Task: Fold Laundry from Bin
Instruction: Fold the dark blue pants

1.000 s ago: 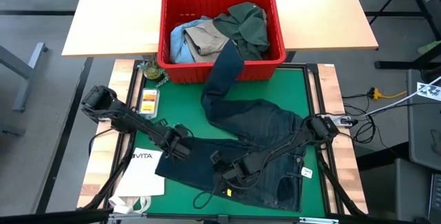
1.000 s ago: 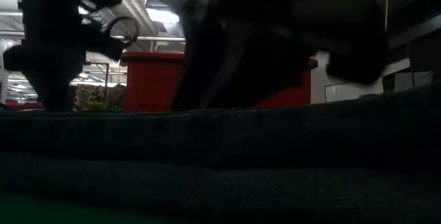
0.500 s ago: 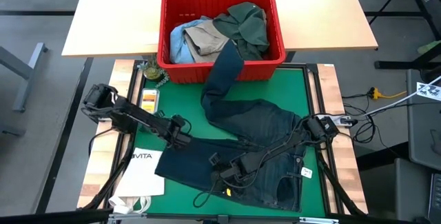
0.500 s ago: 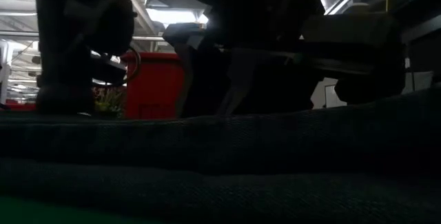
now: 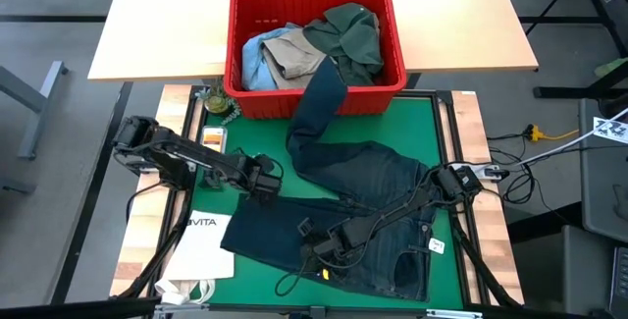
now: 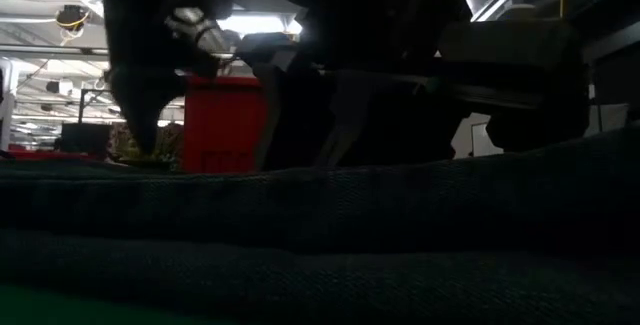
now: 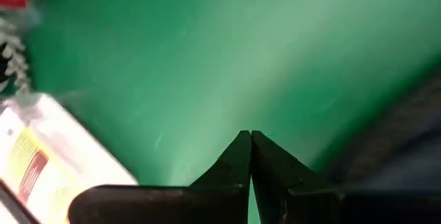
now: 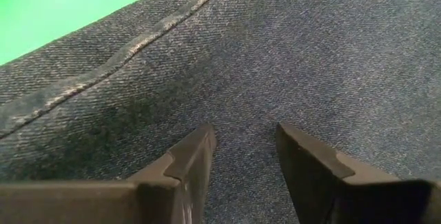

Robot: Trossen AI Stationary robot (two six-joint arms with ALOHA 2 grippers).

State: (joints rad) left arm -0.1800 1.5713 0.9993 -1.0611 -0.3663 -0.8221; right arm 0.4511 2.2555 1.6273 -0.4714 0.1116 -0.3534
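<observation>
High view first: your dark trousers (image 5: 363, 196) are spread across the green mat (image 5: 446, 142), one leg running up to the far side and hanging over the rim of the red bin (image 5: 240, 39). The rest of the laundry, a green shirt (image 5: 348, 29), a tan piece (image 5: 299, 56) and something light blue (image 5: 253, 59), sits inside it. Your left end effector (image 5: 263, 184) is over bare mat just left of the trousers, fingers pressed together on nothing. Your right end effector (image 5: 316, 250) is low over the denim of the leg lying toward the left, fingers spread apart (image 8: 186, 158). The white VITA bag (image 5: 201, 245) lies near-left on the desk.
</observation>
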